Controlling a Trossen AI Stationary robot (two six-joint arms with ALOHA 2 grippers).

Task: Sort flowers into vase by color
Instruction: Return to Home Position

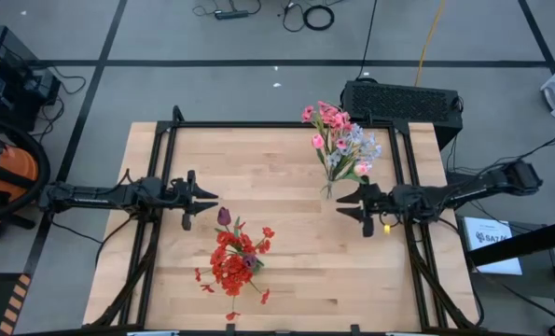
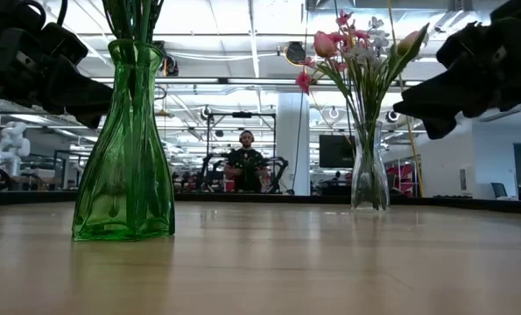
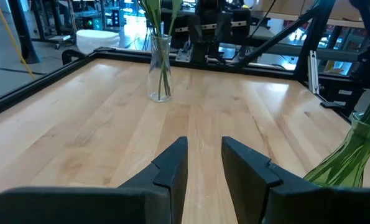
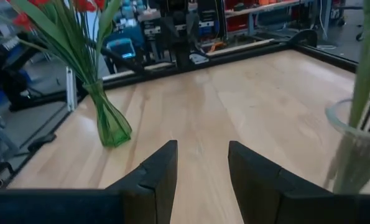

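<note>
Wooden table (image 1: pixel 286 159) carries two vases and no loose stems that I can see; the sort reads as done.

Both arms are low over the table, fingertips facing each other across the middle. Left gripper (image 1: pixel 205 198): fingers apart, nothing between them. Right gripper (image 1: pixel 340 205): fingers likewise spread and empty.

Green vase (image 2: pixel 124 175) stands upright, ahead of the left fingers and off to one side, nearer them than the right ones. It holds the red flowers (image 1: pixel 232 266) and two purple blooms.

Clear glass vase (image 2: pixel 369 175), upright, is just beside the right fingertips and slightly ahead. It holds the pink flowers (image 1: pixel 328 119) and pale sprigs (image 1: pixel 363 145).

Judgement: only the retreat remains. The right arm should draw straight back, because a sideways swing could clip the glass vase. The left arm has more room.
</note>
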